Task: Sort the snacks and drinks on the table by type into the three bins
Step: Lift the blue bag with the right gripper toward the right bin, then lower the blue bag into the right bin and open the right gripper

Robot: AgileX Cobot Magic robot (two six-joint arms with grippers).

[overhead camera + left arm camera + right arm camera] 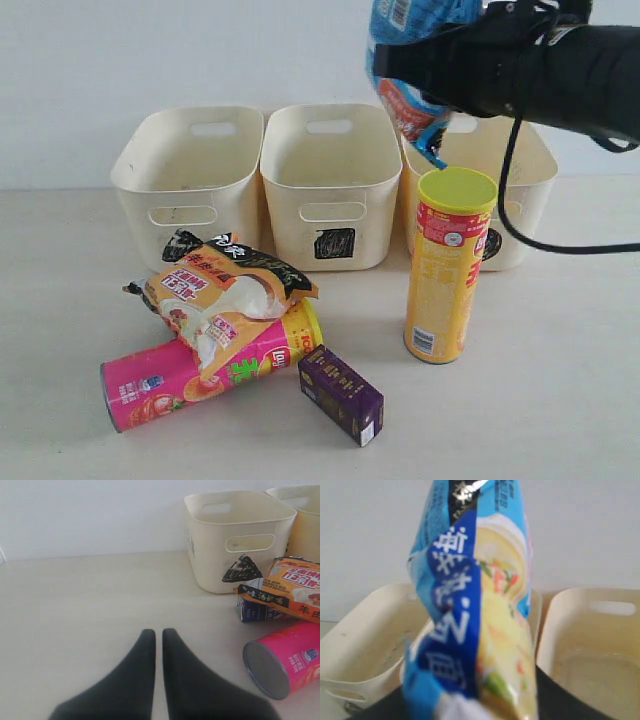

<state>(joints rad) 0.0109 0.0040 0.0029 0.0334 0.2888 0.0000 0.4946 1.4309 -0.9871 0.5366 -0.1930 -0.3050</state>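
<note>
Right pincer [397, 66] pinches the blue bag [465, 630] aloft (near the rightmost bin [530, 190]); left pincer [156, 636] pressed together.

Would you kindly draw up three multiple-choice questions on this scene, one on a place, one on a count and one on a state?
1. Where is the yellow chip tube? A) inside a bin B) on the table before the right-hand bin C) in a gripper
2. How many cream bins show in the exterior view? A) three B) two C) four
3. How is the blue bag? A) lying flat B) dropped in a bin C) held aloft by the right gripper
Answers: 1 B, it stands upright there; 2 A, three stand in a row; 3 C, the jaws clamp it above the bins.
</note>
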